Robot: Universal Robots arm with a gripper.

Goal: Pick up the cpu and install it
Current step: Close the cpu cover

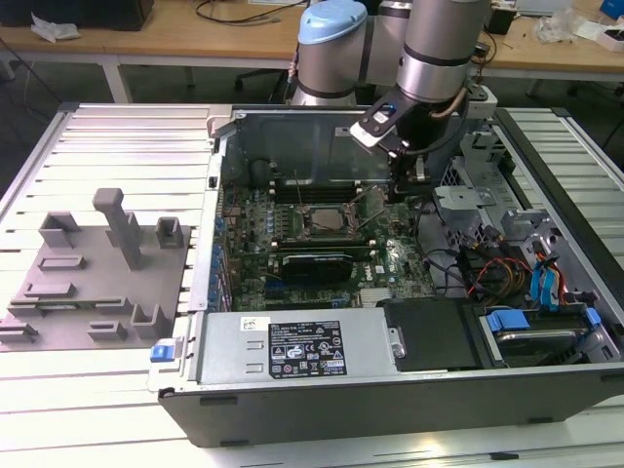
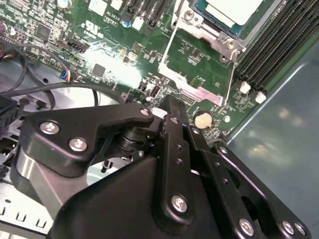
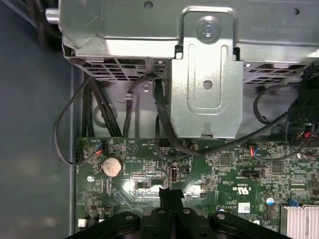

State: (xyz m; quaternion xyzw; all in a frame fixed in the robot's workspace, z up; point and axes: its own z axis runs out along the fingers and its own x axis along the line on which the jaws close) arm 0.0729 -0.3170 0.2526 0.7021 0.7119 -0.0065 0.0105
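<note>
Inside the open computer case (image 1: 390, 409), the cpu (image 2: 234, 10) lies flat in the socket frame (image 2: 219, 37) on the green motherboard (image 3: 224, 169), silvery top facing up. The gripper (image 2: 169, 107) hangs low over the board just beside the socket, near a round coin cell (image 2: 202, 120), its fingers pressed together with nothing between them. Grey plastic blocks (image 1: 97, 273) sit outside the case, well apart, on the exterior view's left.
</note>
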